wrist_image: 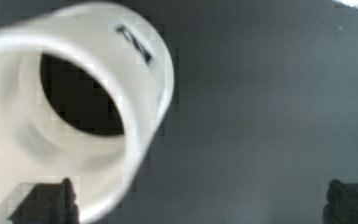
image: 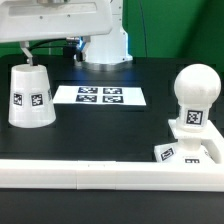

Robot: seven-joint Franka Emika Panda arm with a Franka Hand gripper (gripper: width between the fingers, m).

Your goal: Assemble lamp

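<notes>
We read the shade [image: 31, 96] as a hollow tapered cup of stiff white plastic, light, smooth and likely slippery, so a pinch across its thin wall at the rim looks safer to us than a squeeze around the wide body. It stands narrow end up about midway between the far and near edges of the worktop [image: 110, 125] on the exterior view's left, tags facing the camera. The bulb [image: 196, 98] is seated upright on the square base [image: 190, 152], at the near edge toward the exterior view's right, touching the long white rail [image: 100, 175] that runs along that near edge. So bulb and base look joined already, and we judge the shade is the part left to place. The marker board [image: 100, 96] lies flat toward the far edge, just beside the shade. The arm hangs above the shade from the far side; in the exterior view its white body shows at the top, and the gripper's fingers show just above the shade. In the wrist view we look steeply down at the shade [wrist_image: 87, 110], its dark opening large and close, slightly blurred. The two dark fingertips [wrist_image: 44, 205] stand wide apart, with the shade's wall between them, beside one of them; whether it touches we cannot tell.
</notes>
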